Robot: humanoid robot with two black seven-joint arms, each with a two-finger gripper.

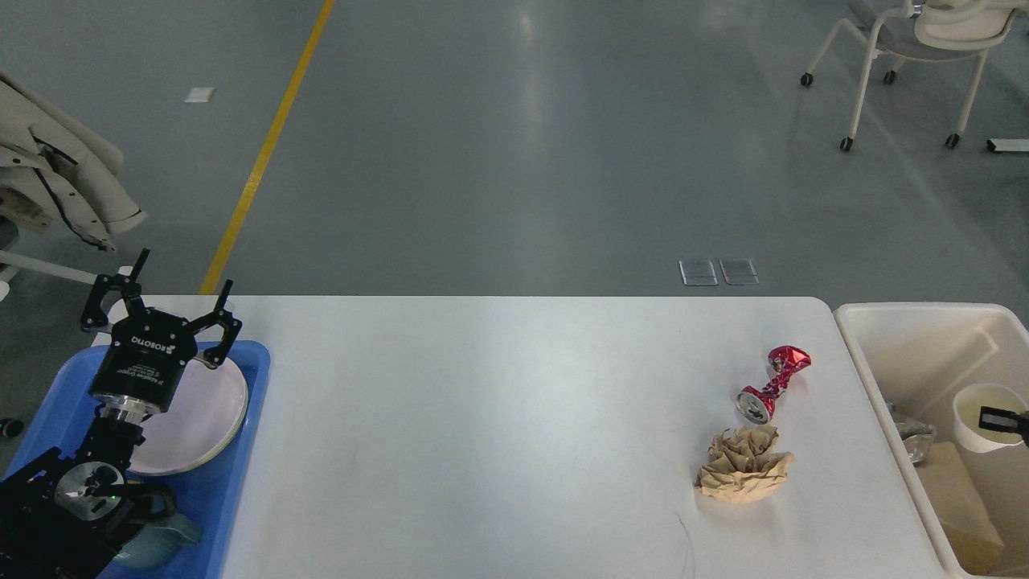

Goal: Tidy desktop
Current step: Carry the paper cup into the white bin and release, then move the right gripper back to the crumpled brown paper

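A grey polished floor with a yellow line (269, 141) running away at 11 o'clock lies behind the white desk (498, 418), which fills the lower middle of the head view from left to right. On the desk at about 3 o'clock lies a crushed red can (773, 383), its open end facing the near side, and just beside it toward 5 o'clock sits a crumpled wad of brown paper (744, 465); the two are close but whether they touch cannot be told. At the desk's 9 o'clock end rests a blue tray (241, 482) holding a white plate (201, 410). The left tool (161, 301) hangs above the tray's far edge with its fingers spread wide, gripping nothing. Off the desk's 3 o'clock end stands a cream bin (908, 354) with a white cup (977, 410) inside. The right tool (1001, 420) shows only as a dark tip at the frame's edge by the cup, and whether it is spread or closed cannot be told. A white wheeled chair (908, 56) stands at 1 o'clock.
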